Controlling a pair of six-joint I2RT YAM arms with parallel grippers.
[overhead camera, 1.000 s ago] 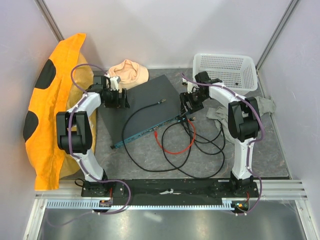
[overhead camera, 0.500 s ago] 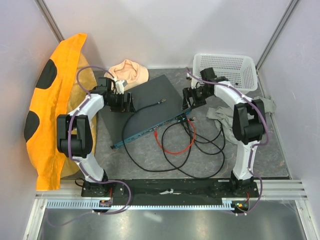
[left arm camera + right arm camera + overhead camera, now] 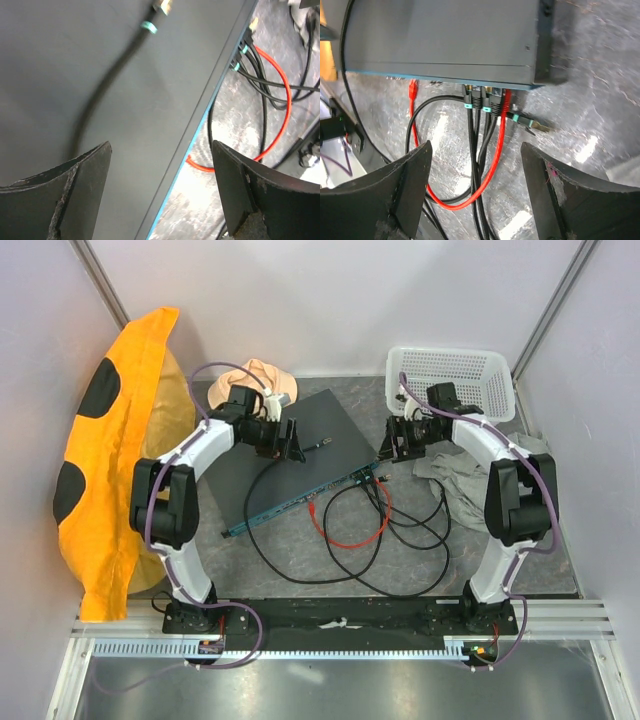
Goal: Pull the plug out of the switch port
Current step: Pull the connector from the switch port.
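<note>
The switch [image 3: 335, 420] lies slantwise at the middle of the table [image 3: 545, 560], its teal front face turned toward 5 o'clock. At the 3 o'clock end of that face a cluster of plugs [image 3: 481, 102] sits in the ports: black leads with teal bands, with a red cable [image 3: 490, 180] beside them that loops away toward 6 o'clock. One more teal-banded plug [image 3: 536, 125] lies loose on the mat just off the switch's corner, pointing away from the sockets.

The left gripper [image 3: 290, 440] hangs over the switch's dark top, jaws spread wide and holding nothing. Under it another black cable [image 3: 100, 95] rests on the lid, its free end toward 12 o'clock in the left wrist view.

The right gripper [image 3: 398, 445] stands by the switch's 3 o'clock corner, above the plug cluster, fingers [image 3: 395, 195] wide apart – nothing is between them.

A white mesh basket [image 3: 450, 375] sits at 1 o'clock, an orange cloth [image 3: 110, 440] at 9 o'clock, a peach cloth [image 3: 262, 375] at 11 o'clock and a grey rag [image 3: 460, 480] at 3 o'clock.
</note>
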